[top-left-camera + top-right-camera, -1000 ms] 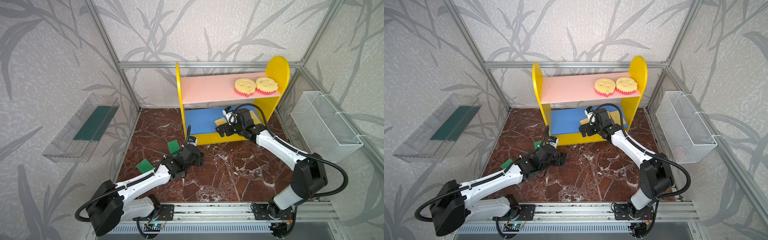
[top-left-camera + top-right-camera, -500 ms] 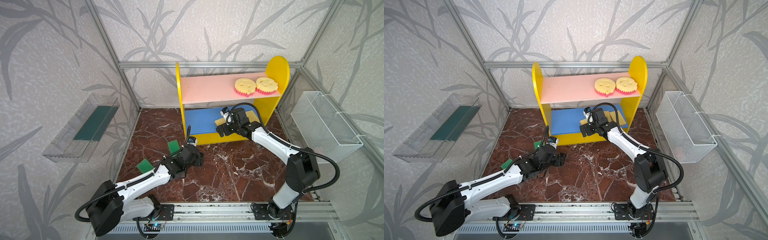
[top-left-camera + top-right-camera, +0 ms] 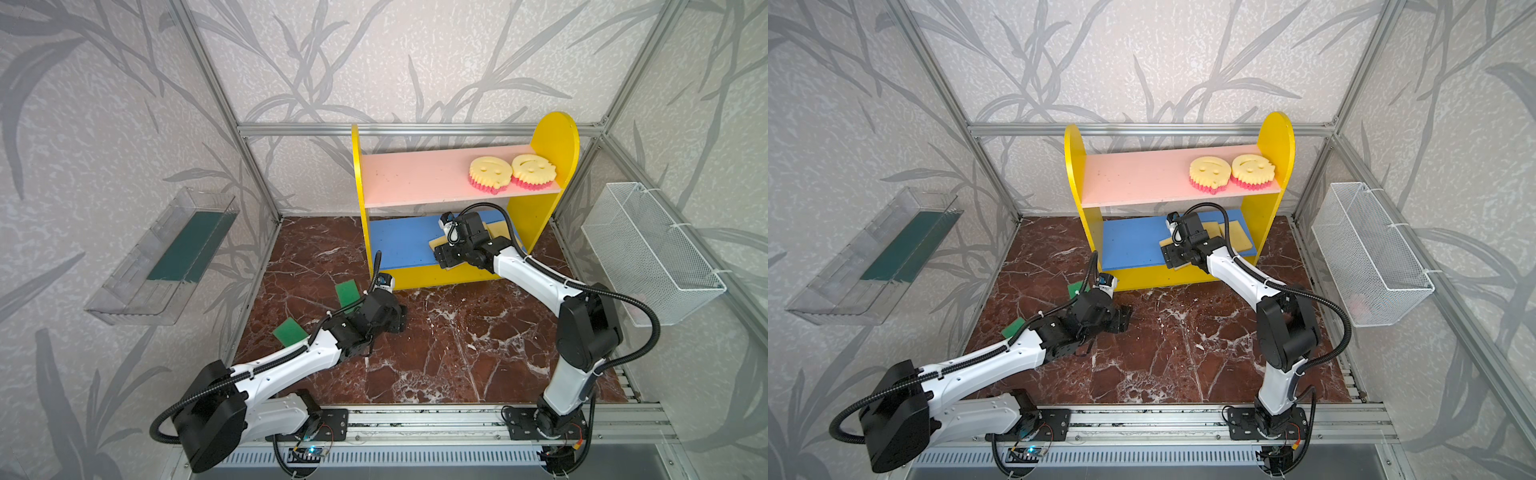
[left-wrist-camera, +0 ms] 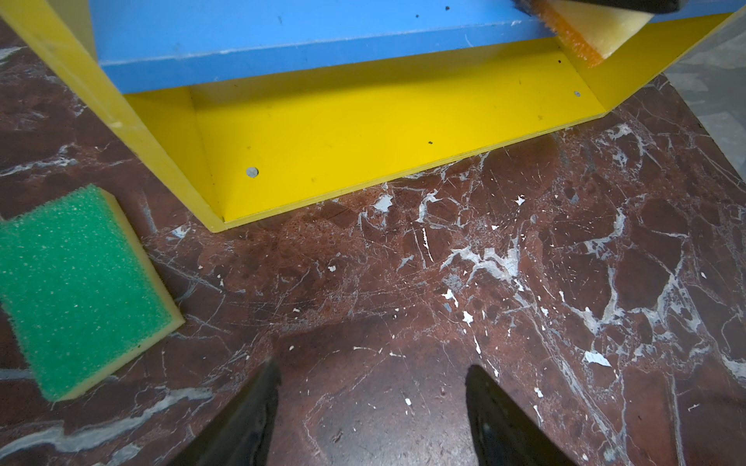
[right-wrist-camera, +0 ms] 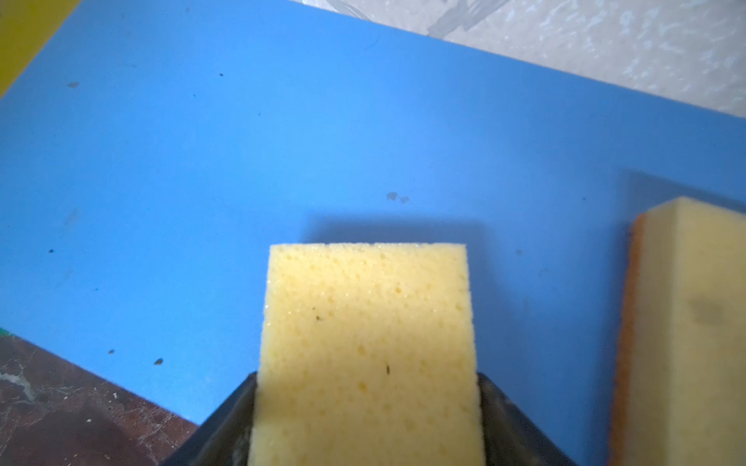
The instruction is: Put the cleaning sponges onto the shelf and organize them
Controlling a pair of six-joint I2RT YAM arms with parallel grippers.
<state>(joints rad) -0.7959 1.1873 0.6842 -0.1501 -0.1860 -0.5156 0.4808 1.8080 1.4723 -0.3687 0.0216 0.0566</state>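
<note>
Top views: the shelf (image 3: 552,137) is standing at the back of the table (image 3: 436,353). Two smiley sponges (image 3: 489,173) are lying side by side on its pink board (image 3: 415,178); pale rectangles are lying on the blue board (image 3: 1133,245). Two green sponges (image 3: 290,331) are lying on the table.
Left wrist: the left pincer (image 4: 371,367) is hovering with jaws wide apart, holding nothing.
Right wrist: the right pincer (image 5: 367,379) is gripping a pale yellow sponge (image 5: 367,306) at the blue board's front edge.
</note>
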